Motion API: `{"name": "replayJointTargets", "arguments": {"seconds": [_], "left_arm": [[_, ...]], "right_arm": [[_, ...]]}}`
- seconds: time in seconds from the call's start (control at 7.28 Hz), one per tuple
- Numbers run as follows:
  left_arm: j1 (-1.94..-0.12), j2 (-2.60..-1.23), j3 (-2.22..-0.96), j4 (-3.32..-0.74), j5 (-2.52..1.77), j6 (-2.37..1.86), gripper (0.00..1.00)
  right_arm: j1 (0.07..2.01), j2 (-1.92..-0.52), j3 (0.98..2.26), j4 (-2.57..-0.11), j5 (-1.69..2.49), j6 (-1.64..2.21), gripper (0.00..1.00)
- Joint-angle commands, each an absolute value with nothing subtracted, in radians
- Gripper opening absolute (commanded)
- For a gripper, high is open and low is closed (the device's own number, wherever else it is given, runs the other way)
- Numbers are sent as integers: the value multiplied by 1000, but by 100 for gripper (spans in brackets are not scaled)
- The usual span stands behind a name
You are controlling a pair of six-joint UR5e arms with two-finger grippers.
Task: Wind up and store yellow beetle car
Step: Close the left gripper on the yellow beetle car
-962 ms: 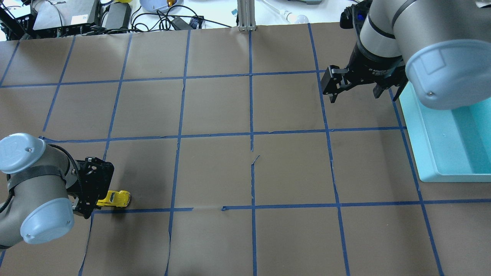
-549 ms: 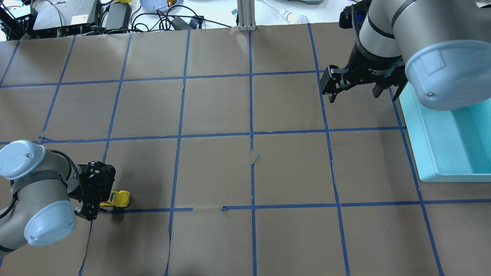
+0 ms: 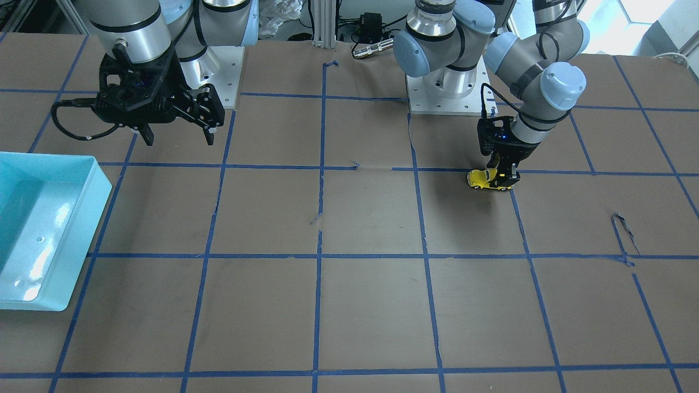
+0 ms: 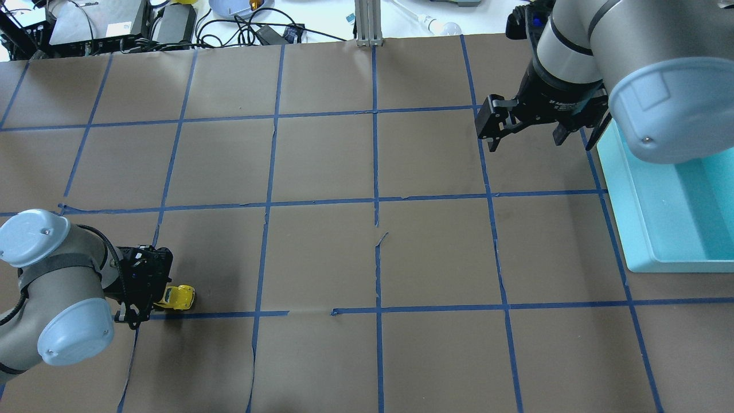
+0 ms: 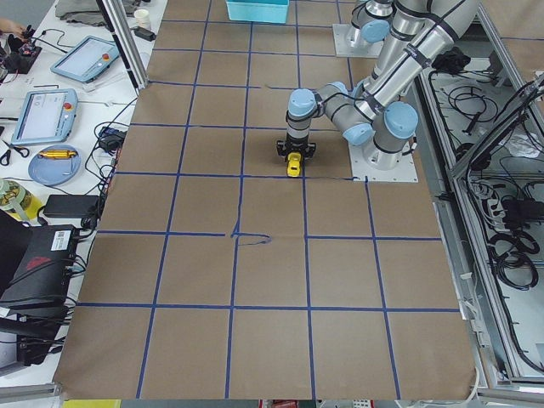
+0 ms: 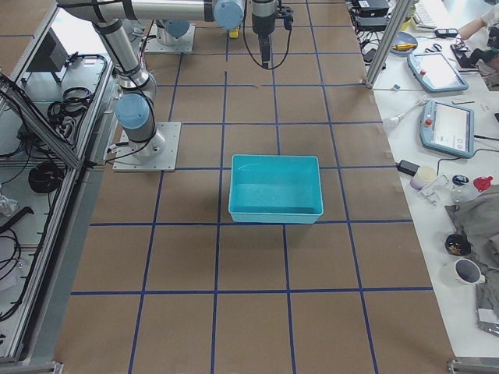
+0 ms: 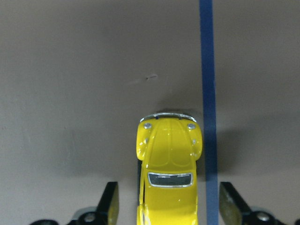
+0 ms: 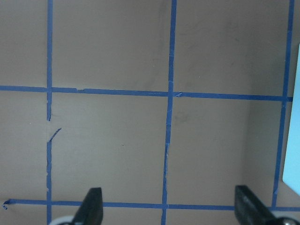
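Left gripper [image 7: 168, 197], pointing straight down, straddles the yellow beetle car [image 7: 169, 159], jaws apart; right gripper [image 3: 179, 139] hovers downward-pointing, fingers spread.

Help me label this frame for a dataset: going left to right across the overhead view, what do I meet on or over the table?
left gripper → yellow beetle car → right gripper → turquoise bin

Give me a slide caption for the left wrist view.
Open left gripper straddles the yellow beetle car on brown paper, a blue tape line beside it.
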State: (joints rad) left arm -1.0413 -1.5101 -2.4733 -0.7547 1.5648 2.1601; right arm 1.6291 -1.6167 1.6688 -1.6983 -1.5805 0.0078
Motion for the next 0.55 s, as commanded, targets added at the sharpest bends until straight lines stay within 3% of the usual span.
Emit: {"name": "replayJointTargets", "arguments": {"seconds": [0.0,0.14,0.27,0.41], "left_arm": [[-1042,-1516,-2468,-755,1565,2158,25],[-1042,-1520,-2450,-755,1568,2160,8],[-1042,-1526,-2441,-756,1568,2158,1],[-1042,-1532,-2438,-756,1568,2155,0]], "right_arm": [[1628,-1617,1663,-1698,-1563,8,100],[1628,-1611,1673,-1697,-1566,8,100],[1628,-1617,1664,-1700,-1568,8,100],[1628,-1615,1669,-1706,-1562,8,100]]}}
